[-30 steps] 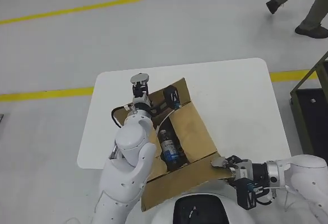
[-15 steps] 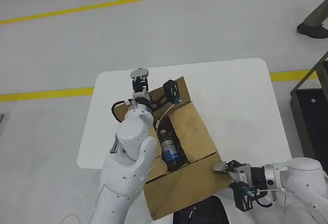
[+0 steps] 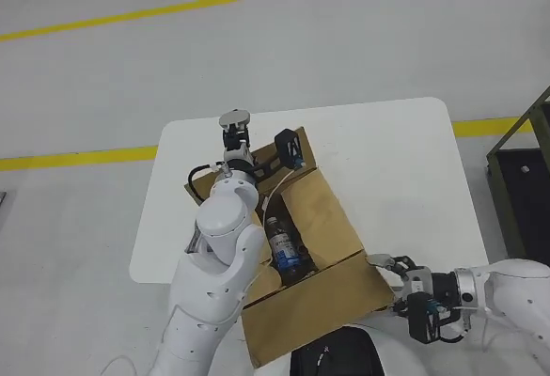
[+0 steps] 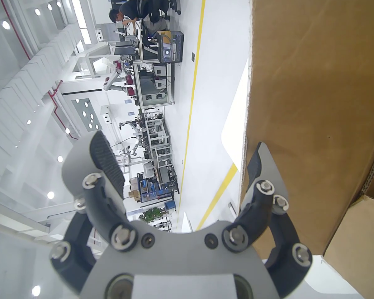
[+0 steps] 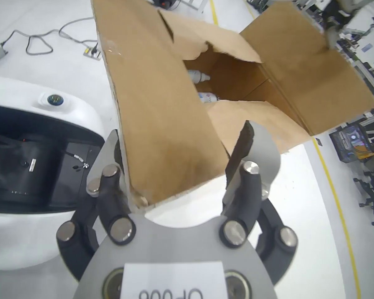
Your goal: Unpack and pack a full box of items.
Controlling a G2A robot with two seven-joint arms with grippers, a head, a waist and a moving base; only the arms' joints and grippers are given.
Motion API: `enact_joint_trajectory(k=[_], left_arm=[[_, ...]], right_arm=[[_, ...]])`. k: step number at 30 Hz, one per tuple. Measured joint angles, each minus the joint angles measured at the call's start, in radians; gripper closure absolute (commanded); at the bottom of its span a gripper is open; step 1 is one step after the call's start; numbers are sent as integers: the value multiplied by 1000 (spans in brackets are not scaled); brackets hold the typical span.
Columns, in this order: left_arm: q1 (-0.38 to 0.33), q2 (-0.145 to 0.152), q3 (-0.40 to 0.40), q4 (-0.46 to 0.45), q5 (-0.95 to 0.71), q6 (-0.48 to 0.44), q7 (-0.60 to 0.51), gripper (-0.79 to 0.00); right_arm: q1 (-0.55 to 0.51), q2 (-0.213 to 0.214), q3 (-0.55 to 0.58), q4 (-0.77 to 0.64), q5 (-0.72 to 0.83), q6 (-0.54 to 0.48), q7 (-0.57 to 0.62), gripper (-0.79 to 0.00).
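While the box (image 3: pixel 322 226) stands on the white table (image 3: pixel 397 160), toward the table's left side, its flaps are spread and the interior is exposed.

Left gripper (image 3: pixel 234 130): at the box's far end, just past a far corner. Its fingers are apart with nothing between them. One finger (image 4: pixel 261 169) lies alongside the edge of the far flap (image 4: pixel 314 79); whether they touch cannot be told.

Right gripper (image 3: pixel 385 260): at the box's near right corner, close to the table's front edge. Its fingers are spread wide. The corner of the near flap (image 5: pixel 162 110) sits between them, close against one finger (image 5: pixel 112 150) and apart from the other. This flap leans outward, toward the robot.

Contents: a dark bottle (image 3: pixel 284 246) lies lengthwise inside the box. The right wrist view shows white bottles (image 5: pixel 200 77) lower down, partly hidden by the near flap.
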Motion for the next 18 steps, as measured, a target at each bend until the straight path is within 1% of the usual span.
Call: enact_joint_trajectory(k=[5, 6, 7, 8, 9, 10, 11, 12, 14, 18], left_arm=[[1, -3, -2, 1, 1, -2, -1, -785], [1, -3, -3, 1, 1, -1, -1, -785], [1, -4, -3, 0, 1, -1, -1, -785], [1, -4, -4, 0, 1, -1, -1, -785], [1, -5, -4, -1, 2, 0, -1, -785], [1, -5, -4, -2, 3, -1, -1, -785], [1, -6, -4, -3, 3, -1, -1, -785], [1, -6, -3, -4, 4, -2, -1, -785], [2, -7, -4, -5, 4, -1, 0, -785], [5, -9, -5, -6, 6, -2, 0, -785]], right_arm=[[-53, 8, 123, 53, 132, 39, -71, -785], [-63, 8, 151, 76, 177, 57, -77, -723], [-69, 7, 168, 90, 208, 71, -75, -502], [-73, 6, 182, 101, 235, 87, -67, -302], [-77, 4, 193, 116, 268, 107, -49, -222], [-77, 2, 195, 126, 293, 122, -32, -209], [-75, 1, 192, 131, 314, 132, -15, -37], [-68, -2, 183, 136, 327, 144, 13, 0], [-55, -7, 164, 153, 351, 169, 65, 0], [-5, -25, 85, 173, 436, 242, 240, 0]])
